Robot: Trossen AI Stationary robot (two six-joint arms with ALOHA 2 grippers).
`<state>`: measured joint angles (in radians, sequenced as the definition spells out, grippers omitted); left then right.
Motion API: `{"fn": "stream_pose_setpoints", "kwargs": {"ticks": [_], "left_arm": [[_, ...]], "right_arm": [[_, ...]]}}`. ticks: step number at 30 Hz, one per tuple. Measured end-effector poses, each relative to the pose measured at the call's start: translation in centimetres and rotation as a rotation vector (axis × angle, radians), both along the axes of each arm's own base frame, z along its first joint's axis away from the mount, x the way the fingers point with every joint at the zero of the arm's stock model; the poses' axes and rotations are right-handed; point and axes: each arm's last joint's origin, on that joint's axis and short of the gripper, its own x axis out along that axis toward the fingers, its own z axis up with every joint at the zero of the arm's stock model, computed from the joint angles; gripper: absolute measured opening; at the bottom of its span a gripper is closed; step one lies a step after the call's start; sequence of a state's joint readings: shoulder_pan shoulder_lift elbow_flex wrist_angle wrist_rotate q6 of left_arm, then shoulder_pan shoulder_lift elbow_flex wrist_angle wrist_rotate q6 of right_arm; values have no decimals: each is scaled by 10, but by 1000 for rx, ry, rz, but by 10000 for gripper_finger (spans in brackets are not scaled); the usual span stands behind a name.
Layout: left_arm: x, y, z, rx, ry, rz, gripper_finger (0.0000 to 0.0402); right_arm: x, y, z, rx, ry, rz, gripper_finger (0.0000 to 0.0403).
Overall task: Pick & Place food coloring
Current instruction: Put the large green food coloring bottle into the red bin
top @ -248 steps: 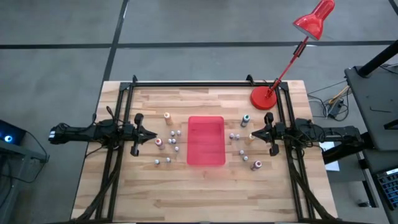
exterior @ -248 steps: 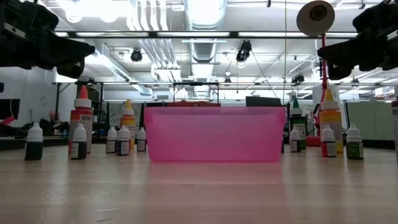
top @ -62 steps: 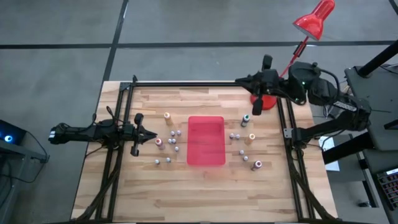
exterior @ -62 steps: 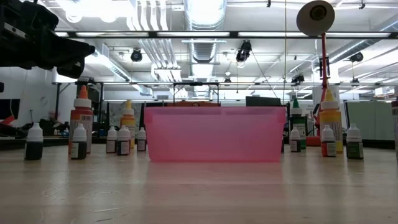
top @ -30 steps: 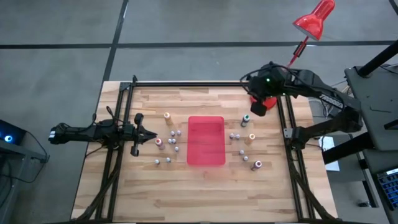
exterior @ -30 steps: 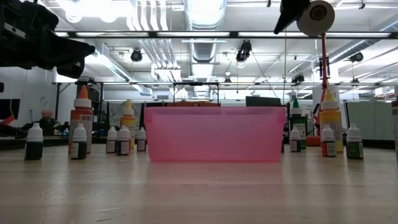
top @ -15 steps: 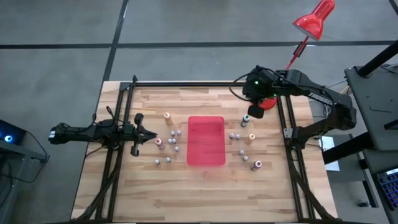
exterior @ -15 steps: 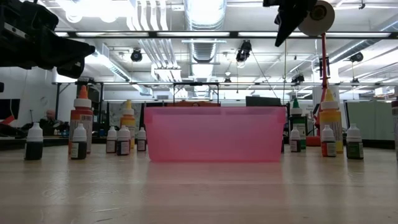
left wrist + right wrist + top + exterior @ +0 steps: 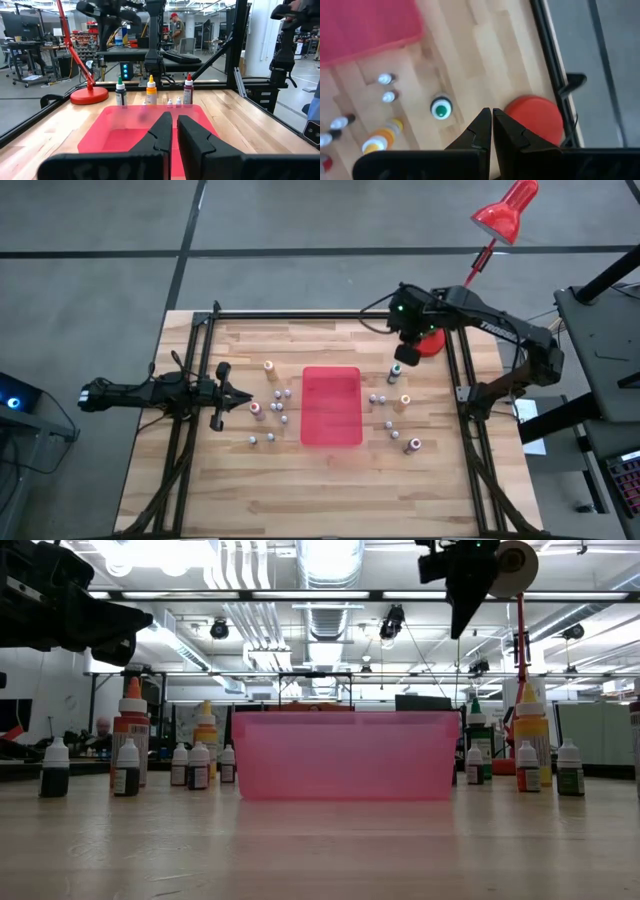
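Several tiny food coloring bottles stand upright on their bases on both sides of the red tray (image 9: 331, 406). Left of it are an orange one (image 9: 269, 367) and a red one (image 9: 257, 409). Right of it are a green-capped one (image 9: 396, 371), an orange one (image 9: 404, 400) and a dark red one (image 9: 412, 445). My right gripper (image 9: 405, 356) hangs high, fingers down and shut, just beyond the green-capped bottle (image 9: 440, 108). My left gripper (image 9: 246, 396) waits shut and level at the left bottles, pointing at the tray (image 9: 125, 135).
The red desk lamp's round base (image 9: 424, 340) sits at the far right corner, close beside my right gripper (image 9: 491, 112); its stem slants up to the right. A black frame (image 9: 300, 313) runs along the far edge and down both sides. Bare wood lies near the front edge.
My right arm has swung toward the table's far edge, close to the lamp base. Its gripper has risen a little, fingers pointing down over the green-capped bottle's area. No bottle has moved.
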<state>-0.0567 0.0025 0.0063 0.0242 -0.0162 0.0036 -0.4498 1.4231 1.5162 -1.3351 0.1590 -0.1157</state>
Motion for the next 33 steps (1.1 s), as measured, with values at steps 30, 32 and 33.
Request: {"fn": "stream_pose_setpoints", "kwargs": {"ticks": [30,32,33], "left_arm": [[0,0,0,0,0,0,3],[0,0,0,0,0,0,3],[0,0,0,0,0,0,3]], "right_arm": [[-20,-23,-7,78,10,-329,21],[-19,-21,-10,80,16,-317,31],[-18,-20,-12,81,20,-310,37]]}}
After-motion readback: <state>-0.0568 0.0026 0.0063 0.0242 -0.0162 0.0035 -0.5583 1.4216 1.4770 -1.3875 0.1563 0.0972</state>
